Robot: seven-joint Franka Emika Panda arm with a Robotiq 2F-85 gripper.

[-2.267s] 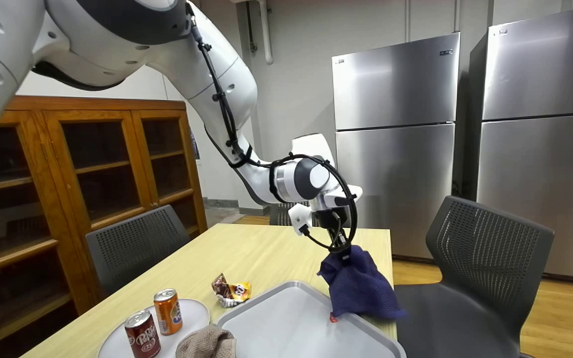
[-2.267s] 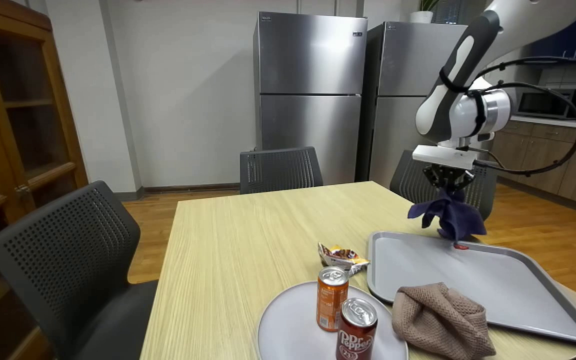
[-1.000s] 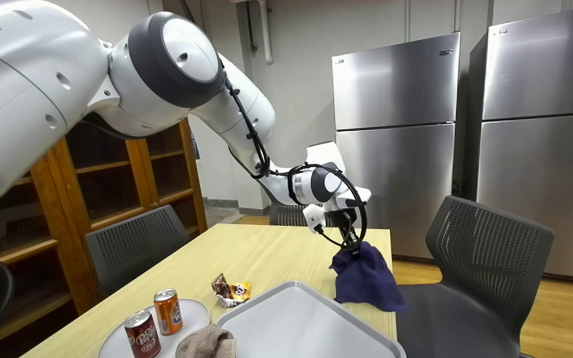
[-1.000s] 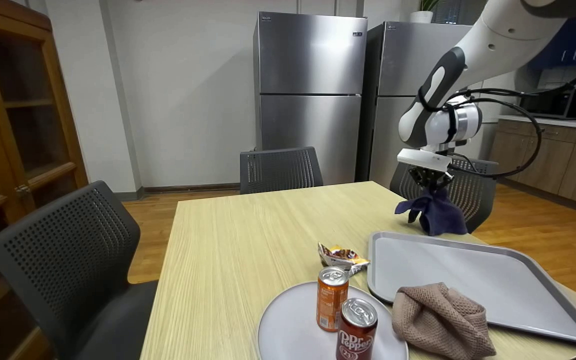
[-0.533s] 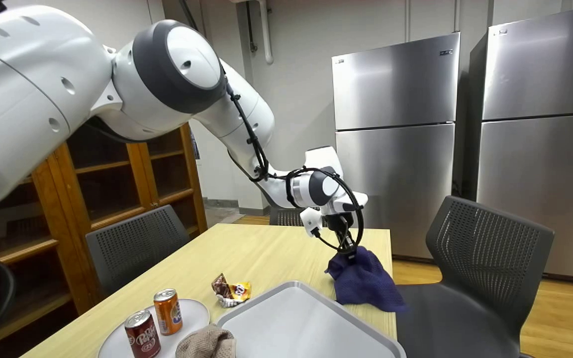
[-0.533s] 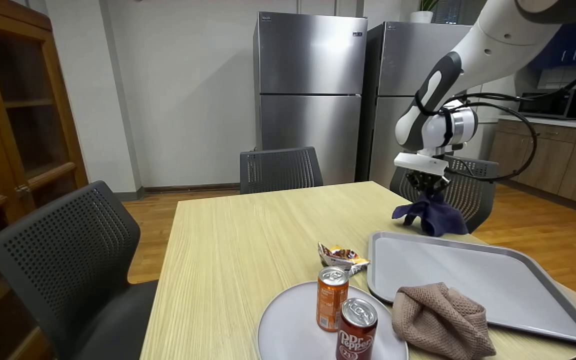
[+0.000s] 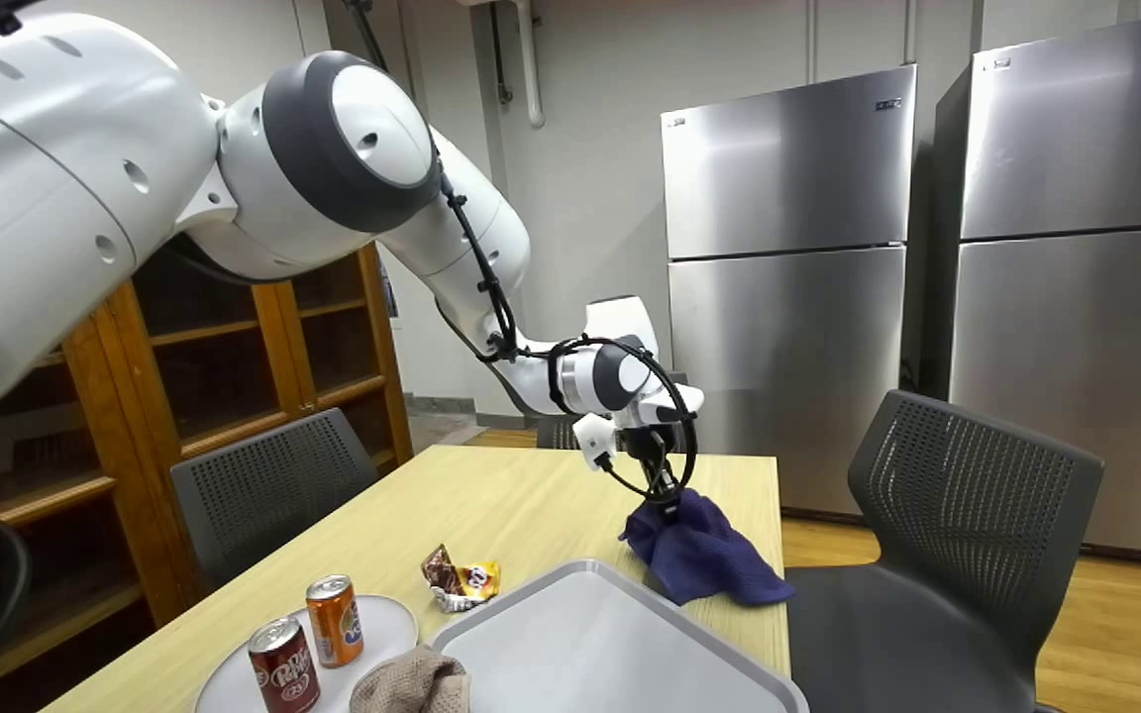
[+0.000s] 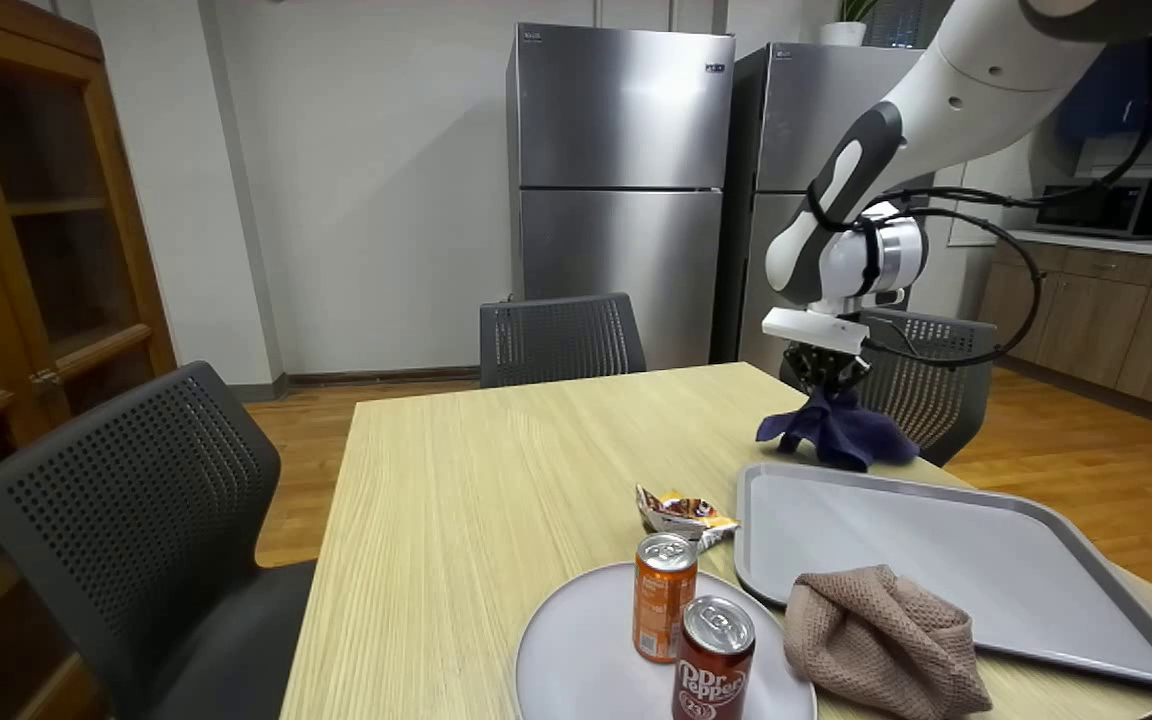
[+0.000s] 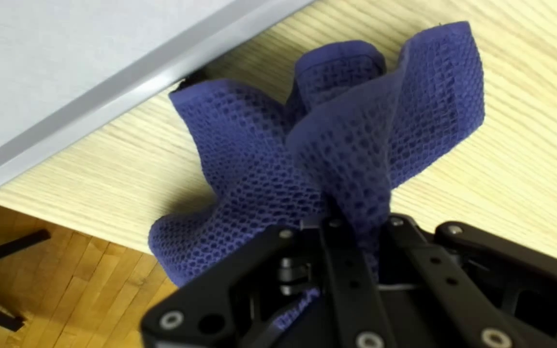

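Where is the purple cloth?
In the wrist view, the purple cloth is pinched in the end effector, over the table, right of the gray tray.

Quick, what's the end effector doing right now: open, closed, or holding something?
End effector: closed, holding the purple cloth pinched between its fingers.

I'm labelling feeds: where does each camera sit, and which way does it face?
An exterior view: near the cans, facing the fridges; arm from image left.
An exterior view: near the plate, facing fridges; arm at upper right.
Wrist view: on the wrist, facing down at the navy cloth; gripper at bottom.
Both exterior views share cans, plate, tray, navy cloth.
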